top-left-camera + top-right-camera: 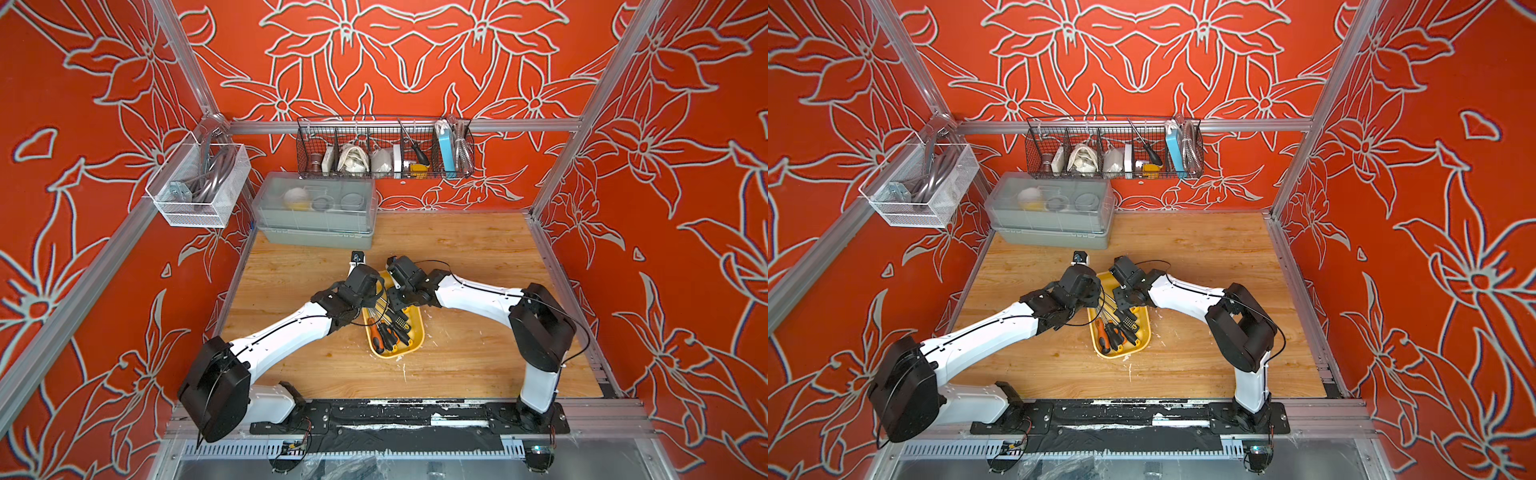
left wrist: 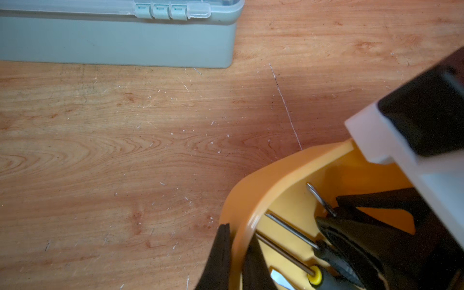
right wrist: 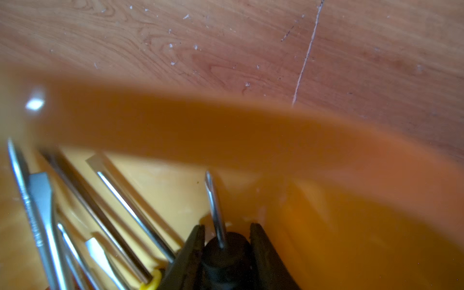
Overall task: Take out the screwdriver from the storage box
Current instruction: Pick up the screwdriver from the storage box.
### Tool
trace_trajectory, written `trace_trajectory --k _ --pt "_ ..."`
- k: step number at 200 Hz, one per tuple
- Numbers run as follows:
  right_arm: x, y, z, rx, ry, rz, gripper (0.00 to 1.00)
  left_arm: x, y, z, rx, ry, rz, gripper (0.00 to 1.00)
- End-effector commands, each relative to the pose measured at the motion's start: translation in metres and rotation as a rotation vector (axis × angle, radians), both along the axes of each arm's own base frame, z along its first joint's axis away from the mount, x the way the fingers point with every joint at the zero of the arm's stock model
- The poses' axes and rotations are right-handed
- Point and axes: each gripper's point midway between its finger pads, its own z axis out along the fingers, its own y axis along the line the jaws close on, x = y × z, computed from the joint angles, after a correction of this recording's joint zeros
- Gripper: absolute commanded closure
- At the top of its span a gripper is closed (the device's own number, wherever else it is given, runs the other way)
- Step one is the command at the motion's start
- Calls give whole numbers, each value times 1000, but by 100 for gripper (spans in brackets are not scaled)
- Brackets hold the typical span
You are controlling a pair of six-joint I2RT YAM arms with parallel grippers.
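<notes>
A: Entry, readable text: labels, brands, numbers?
B: None legible. Storage box (image 1: 419, 332): plain. Every screwdriver (image 1: 379, 338) in it: nothing readable. Wire basket (image 1: 307, 149) contents: too small to read.

Lab robot cell, aluminium frame (image 1: 528, 124)

The left arm (image 1: 282, 332), based at seven o'clock, stretches low toward one o'clock. The right arm (image 1: 473, 295), based at five o'clock, rises to a bent elbow and reaches toward nine o'clock. Their wrists nearly meet, both tipped downward. The left tool (image 2: 238, 236) is pinched tight on the storage box (image 2: 263, 175) rim. The right tool (image 3: 227, 226) is open around a screwdriver's black handle.
</notes>
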Motion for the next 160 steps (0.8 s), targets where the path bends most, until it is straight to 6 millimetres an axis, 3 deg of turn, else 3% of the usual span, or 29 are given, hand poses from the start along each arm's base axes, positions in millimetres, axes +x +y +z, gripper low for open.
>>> trace_trajectory --k 1,68,123,160 --pt "-14 -41 -44 -199 104 -7 68 9 1 22 -28 -88 20 100" --pt "-29 -55 -42 -272 129 79 63 9 1 19 -22 -79 22 100" --pt "-30 -60 -47 -314 142 105 84 9 2 18 -19 -79 28 100" --pt "-26 -56 -35 -294 112 111 100 10 2 19 -20 -79 29 100"
